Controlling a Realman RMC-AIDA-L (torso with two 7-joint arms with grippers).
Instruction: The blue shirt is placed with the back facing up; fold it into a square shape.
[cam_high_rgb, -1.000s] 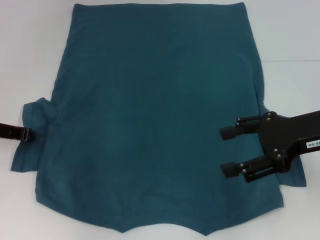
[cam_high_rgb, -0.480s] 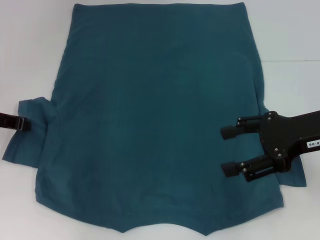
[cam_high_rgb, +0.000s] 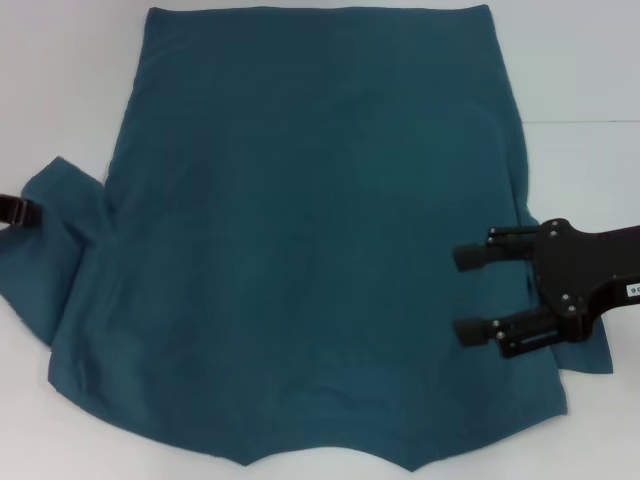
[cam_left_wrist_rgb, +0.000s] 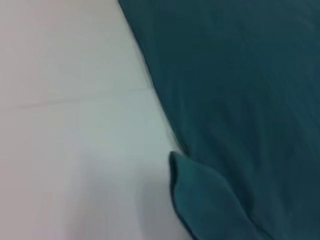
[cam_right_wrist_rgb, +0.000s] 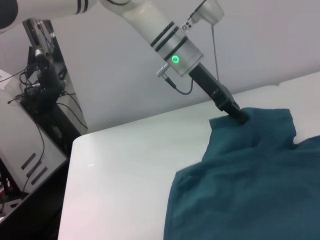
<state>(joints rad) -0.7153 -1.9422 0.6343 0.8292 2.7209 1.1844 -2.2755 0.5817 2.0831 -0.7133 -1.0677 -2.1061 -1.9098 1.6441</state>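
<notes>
The blue shirt lies flat on the white table, plain back up, with its hem at the far side. My left gripper is at the far left edge, shut on the shirt's left sleeve and holding it raised off the table. The right wrist view shows this grip and the lifted sleeve. My right gripper is open and empty, over the shirt's right side near the right sleeve. The left wrist view shows only the shirt's edge.
The table has a seam on the right. In the right wrist view, the table's edge drops off toward a dark equipment rack. White table surface lies bare on both sides of the shirt.
My left gripper has drawn back to the left and farther away, pulling the left sleeve outward and lifting it. My right gripper has moved slightly right, still open.
</notes>
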